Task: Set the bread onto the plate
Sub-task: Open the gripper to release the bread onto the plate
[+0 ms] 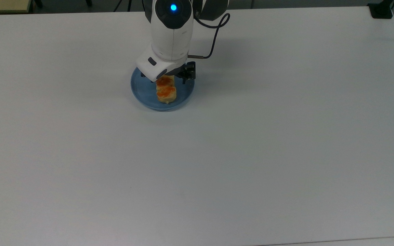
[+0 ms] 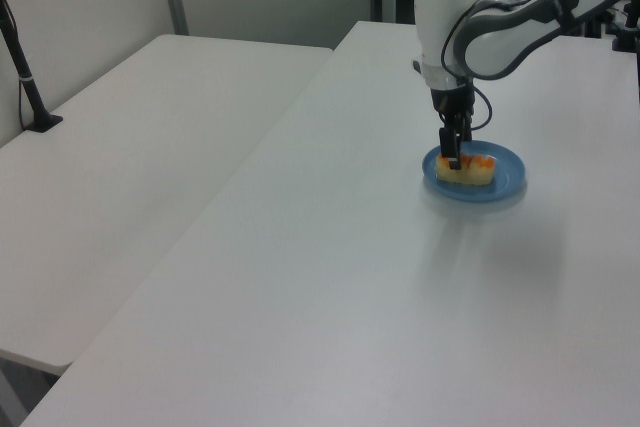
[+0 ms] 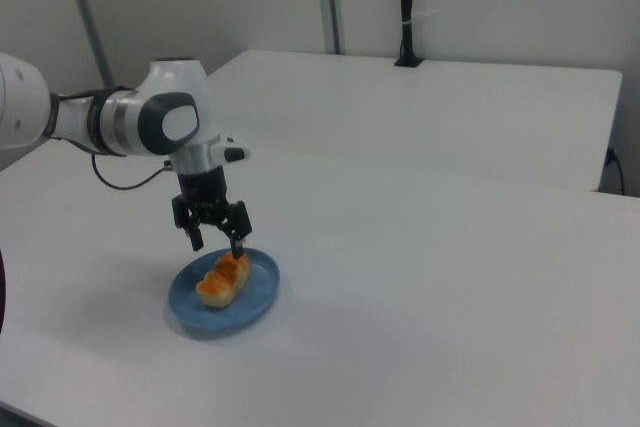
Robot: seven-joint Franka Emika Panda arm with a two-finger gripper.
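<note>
The bread (image 1: pixel 166 93), a pale-yellow roll with orange-brown glazed segments, lies flat on the round blue plate (image 1: pixel 142 92) near the back of the white table. In the right view the bread (image 3: pixel 222 280) rests lengthwise across the plate (image 3: pixel 258 294). My gripper (image 3: pixel 217 240) hangs just above the bread's far end, open, its two black fingers spread apart and holding nothing. In the left view the gripper (image 2: pixel 455 152) points straight down over the bread (image 2: pixel 467 169) on the plate (image 2: pixel 510 179). In the top view the white hand covers the bread's far end and the plate's back rim.
A black cable (image 1: pixel 214 41) loops behind the arm. A black clamp (image 1: pixel 381 10) sits at the table's far corner in the top view's right. A second white table (image 2: pixel 150 147) adjoins, with a black post (image 2: pixel 25 77) on it.
</note>
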